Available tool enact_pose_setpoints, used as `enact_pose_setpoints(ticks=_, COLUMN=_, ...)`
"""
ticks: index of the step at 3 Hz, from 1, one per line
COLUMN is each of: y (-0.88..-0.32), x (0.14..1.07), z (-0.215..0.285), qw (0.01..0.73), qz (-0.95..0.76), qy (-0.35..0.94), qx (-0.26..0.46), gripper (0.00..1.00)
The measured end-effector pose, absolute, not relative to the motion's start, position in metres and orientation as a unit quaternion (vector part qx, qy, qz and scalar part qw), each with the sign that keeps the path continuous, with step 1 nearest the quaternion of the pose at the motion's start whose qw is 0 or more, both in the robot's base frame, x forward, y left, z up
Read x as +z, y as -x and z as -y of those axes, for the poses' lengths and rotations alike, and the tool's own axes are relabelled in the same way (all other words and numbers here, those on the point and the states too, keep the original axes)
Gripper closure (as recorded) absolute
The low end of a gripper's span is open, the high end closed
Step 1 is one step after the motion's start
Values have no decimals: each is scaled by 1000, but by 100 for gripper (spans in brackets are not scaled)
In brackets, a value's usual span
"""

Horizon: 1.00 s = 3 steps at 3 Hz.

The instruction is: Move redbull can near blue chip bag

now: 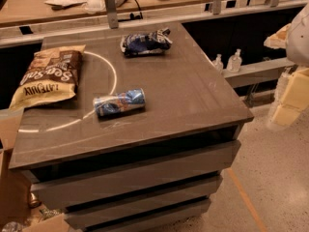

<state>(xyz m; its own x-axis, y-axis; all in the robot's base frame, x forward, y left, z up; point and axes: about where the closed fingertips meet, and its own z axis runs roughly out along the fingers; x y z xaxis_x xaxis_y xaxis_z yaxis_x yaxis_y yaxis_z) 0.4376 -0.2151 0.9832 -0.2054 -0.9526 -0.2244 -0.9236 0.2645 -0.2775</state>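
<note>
The redbull can (119,102), slim, blue and silver, lies on its side on the grey table top (193,95), left of the middle and towards the front. The blue chip bag (145,42), dark blue with white patches, lies near the back edge of the table, well behind the can and apart from it. My gripper (289,95) shows as pale cream parts at the right edge of the view, off the table's right side and well away from both the can and the bag. It holds nothing that I can see.
A larger brown-and-tan chip bag (48,76) lies at the table's left side, left of the can. The table is a drawer unit with a front edge close to the can. Behind it is a cluttered wooden counter (29,6). Two small bottles (227,62) stand on a ledge at right.
</note>
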Motion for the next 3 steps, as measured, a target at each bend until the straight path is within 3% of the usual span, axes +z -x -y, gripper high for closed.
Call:
enact_pose_setpoints(ticks=2, y=-440, x=978, z=206, qw=199, qz=-772, qy=603, qx=-8, gripper=0)
enact_pose_setpoints(ticks=3, y=-455, x=959, z=198, qw=245, qz=-767, qy=589, qx=67, gripper=0)
